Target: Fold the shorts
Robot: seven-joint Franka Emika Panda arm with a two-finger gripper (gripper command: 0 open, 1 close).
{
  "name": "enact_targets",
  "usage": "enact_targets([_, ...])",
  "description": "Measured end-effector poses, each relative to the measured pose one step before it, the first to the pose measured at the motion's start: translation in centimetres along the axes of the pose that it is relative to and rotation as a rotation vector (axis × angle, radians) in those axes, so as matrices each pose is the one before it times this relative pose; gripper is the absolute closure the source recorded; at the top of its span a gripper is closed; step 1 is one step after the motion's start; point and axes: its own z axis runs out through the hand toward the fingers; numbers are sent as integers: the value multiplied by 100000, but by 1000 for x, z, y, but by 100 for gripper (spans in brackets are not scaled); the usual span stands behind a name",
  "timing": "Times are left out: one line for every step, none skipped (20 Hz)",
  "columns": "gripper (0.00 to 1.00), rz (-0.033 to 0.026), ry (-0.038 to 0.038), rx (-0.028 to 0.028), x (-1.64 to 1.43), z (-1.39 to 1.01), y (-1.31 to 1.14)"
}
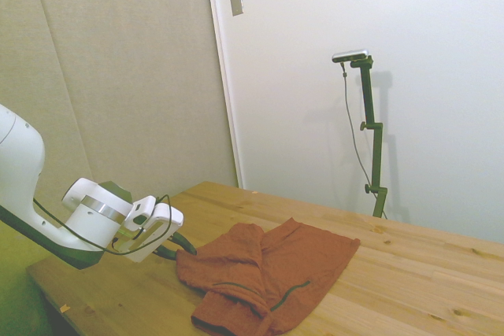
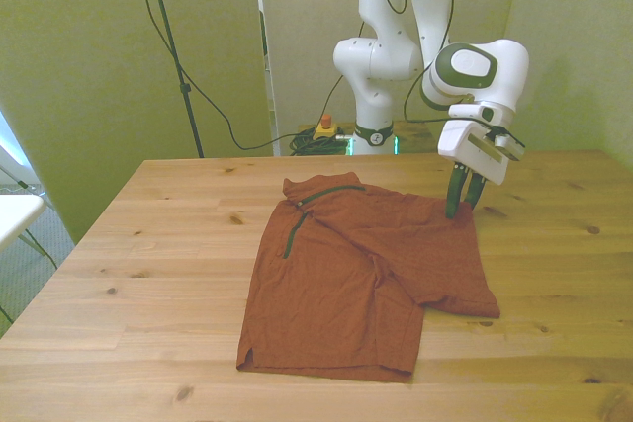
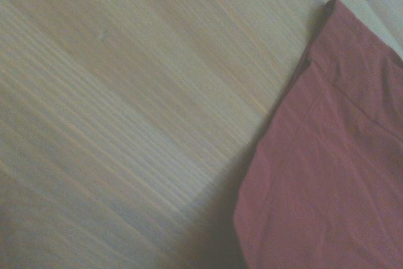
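Note:
The rust-red shorts [image 2: 366, 274] lie spread on the wooden table [image 2: 178, 244], partly folded over themselves, with dark green trim [image 2: 294, 229] showing near the far edge. My gripper [image 2: 465, 207] hangs low at the shorts' far corner on the front view's right, its dark fingers slightly apart and its tips at the cloth's edge. In the side view the gripper [image 1: 179, 249] sits just left of the shorts [image 1: 268, 273]. The wrist view shows the shorts' edge [image 3: 327, 174] lying flat on the wood, not lifted.
Bare wood [image 2: 564, 274] surrounds the shorts on all sides. A white surface [image 2: 15, 210] juts in beyond the table at the front view's left. Cables and a red button [image 2: 323, 126] lie on the stand by my base, behind the table.

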Motion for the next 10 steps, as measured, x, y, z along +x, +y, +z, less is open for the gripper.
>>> enact_targets([100,-253,82,50,-84,61,-7])
enact_targets([100,-94,55,-57,-97,72,13])
enact_targets([100,129,-133,-35,-87,67,23])
enact_targets([100,69,-171,-15,-86,54,14])
enact_targets([100,-16,-61,-24,-95,47,5])
enact_targets([100,-220,68,8,-118,62,0])
enact_targets([100,-14,-59,24,-85,55,-6])
enact_targets([100,24,-173,27,-57,45,-7])
enact_targets([100,49,-93,15,-29,24,-3])
enact_targets([100,82,-27,-14,-5,10,8])
